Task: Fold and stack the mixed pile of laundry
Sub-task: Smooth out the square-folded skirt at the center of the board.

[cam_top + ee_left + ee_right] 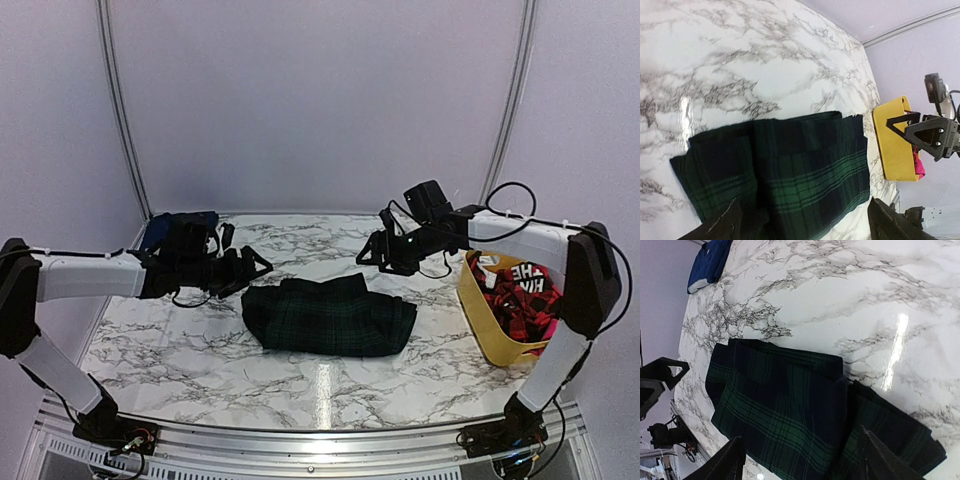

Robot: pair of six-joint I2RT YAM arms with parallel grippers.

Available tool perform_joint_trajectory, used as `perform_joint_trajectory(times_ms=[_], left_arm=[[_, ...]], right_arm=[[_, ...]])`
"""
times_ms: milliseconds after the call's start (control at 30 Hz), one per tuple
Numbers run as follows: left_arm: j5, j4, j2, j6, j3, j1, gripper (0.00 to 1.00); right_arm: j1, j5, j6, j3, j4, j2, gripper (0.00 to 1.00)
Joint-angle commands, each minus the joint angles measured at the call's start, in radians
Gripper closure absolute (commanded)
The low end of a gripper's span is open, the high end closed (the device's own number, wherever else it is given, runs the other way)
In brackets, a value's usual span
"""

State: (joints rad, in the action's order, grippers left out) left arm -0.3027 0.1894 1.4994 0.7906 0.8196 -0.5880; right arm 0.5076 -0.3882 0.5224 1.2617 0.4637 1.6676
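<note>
A folded dark green-and-navy plaid garment (330,318) lies flat in the middle of the marble table. My left gripper (256,267) hovers by its left end, open and holding nothing. In the left wrist view the plaid garment (790,165) fills the space under the left gripper (804,201). My right gripper (374,252) hangs open above the garment's far right corner, and the plaid garment (785,410) shows between the spread jaws of the right gripper (802,435). A navy-blue cloth (165,228) lies at the back left. A red-and-black piece with white letters (520,292) sits in the tub beside a pink piece (919,167).
A yellow plastic tub (487,322) stands at the table's right edge under the right arm. White flat walls close the back and sides. The navy-blue cloth (707,262) sits near the table's far left corner, just behind the left arm.
</note>
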Motion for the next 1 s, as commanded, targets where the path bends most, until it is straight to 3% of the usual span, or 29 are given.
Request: perform_joint_trajectory(times_ms=[0,300,500,567,667,700,733,867,967], left_arm=[[0.022,-0.115,0.077,-0.121,0.138,-0.007,0.14],[0.007,-0.261,0.397,-0.166,0.387,-0.121,0.4],[0.128,-0.372,0.497,-0.123,0.36,-0.113,0.69],[0.133,-0.376,0.489,-0.114,0.318,-0.108,0.73],[0.154,-0.387,0.454,-0.116,0.275,-0.096,0.73],[0.153,-0.387,0.434,-0.115,0.265,-0.084,0.7],[0.143,-0.39,0.406,-0.109,0.254,-0.068,0.59],[0.174,-0.408,0.206,-0.051,0.188,-0.016,0.06],[0.23,-0.482,0.061,0.023,0.138,-0.003,0.01]], right_arm=[[0.008,-0.029,-0.055,0.1,0.024,0.137,0.33],[0.024,-0.066,-0.044,0.046,-0.061,0.27,0.52],[0.025,0.003,-0.103,-0.024,-0.043,0.319,0.76],[0.036,0.034,-0.146,-0.039,-0.048,0.35,0.87],[0.063,0.034,-0.2,0.009,-0.043,0.419,0.94],[0.071,0.026,-0.216,0.052,-0.039,0.441,0.95],[0.078,0.022,-0.226,0.086,-0.034,0.459,0.96],[0.088,0.02,-0.245,0.193,0.022,0.481,0.94],[0.087,0.012,-0.241,0.208,0.047,0.455,0.92]])
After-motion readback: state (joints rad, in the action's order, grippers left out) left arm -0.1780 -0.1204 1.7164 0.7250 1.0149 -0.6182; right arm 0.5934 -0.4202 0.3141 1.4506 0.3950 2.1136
